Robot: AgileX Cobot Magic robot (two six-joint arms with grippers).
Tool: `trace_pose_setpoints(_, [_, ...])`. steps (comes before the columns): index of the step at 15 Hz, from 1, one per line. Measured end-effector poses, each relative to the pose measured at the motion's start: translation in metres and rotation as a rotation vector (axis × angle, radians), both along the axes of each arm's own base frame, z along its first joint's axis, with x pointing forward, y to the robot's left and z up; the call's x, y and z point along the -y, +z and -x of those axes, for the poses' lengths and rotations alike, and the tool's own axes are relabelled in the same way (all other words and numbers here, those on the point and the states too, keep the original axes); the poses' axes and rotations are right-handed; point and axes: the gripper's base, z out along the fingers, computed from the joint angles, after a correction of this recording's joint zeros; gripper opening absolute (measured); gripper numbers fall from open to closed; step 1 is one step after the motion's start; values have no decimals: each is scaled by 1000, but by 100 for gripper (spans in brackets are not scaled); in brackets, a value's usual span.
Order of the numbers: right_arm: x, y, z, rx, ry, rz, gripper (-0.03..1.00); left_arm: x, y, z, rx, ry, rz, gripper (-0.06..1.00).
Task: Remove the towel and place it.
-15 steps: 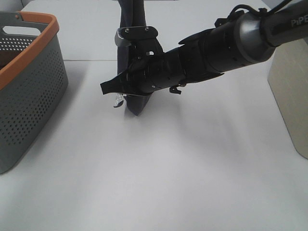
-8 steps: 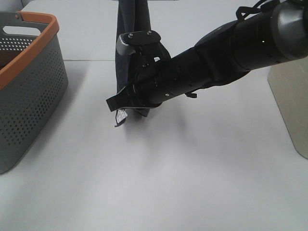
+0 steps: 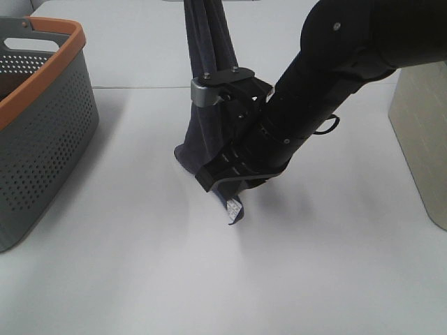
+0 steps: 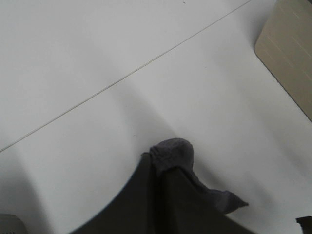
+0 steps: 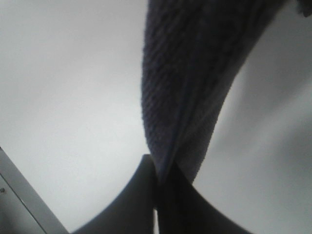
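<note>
The dark navy-purple towel [image 3: 207, 63] hangs as a narrow bunched strip from above the top edge of the exterior high view down to the white table. My right gripper [image 3: 227, 183] is shut on its lower part, low over the table, and a loose corner [image 3: 235, 211] dangles below it. In the right wrist view the cloth [image 5: 195, 73] is pinched between the right gripper's [image 5: 157, 168] fingertips. In the left wrist view my left gripper [image 4: 153, 163] is shut on a bunched fold of the towel [image 4: 175, 152], high above the table. The left gripper is outside the exterior high view.
A grey perforated basket with an orange rim [image 3: 59, 28] stands at the left edge of the table. A beige box [image 3: 422, 139] stands at the right edge and also shows in the left wrist view [image 4: 287, 48]. The right arm [image 3: 349, 56] reaches in from the upper right.
My right gripper has moved right and toward the table's front, drawing the towel's lower end with it. The towel's hanging top has shifted slightly right.
</note>
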Motion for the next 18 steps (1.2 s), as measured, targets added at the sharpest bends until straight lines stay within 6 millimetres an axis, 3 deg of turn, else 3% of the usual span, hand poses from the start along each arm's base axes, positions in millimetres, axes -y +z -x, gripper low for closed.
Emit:
trace_pose_setpoints(7, [39,83,28,141,-106,73,0,-20,-2,-8,-56,391,48,0])
trace_pose_setpoints(13, [70,135,46,381,-149,85,0,-20,0,-10,-47,451,119,0])
trace_pose_setpoints(16, [87,144,37,532,-197,246,0,-11,10,-15,-2,453,307,0])
trace_pose_setpoints(18, [90,159,32,610,-203,267,0,-13,11,-18,14,465,325,0])
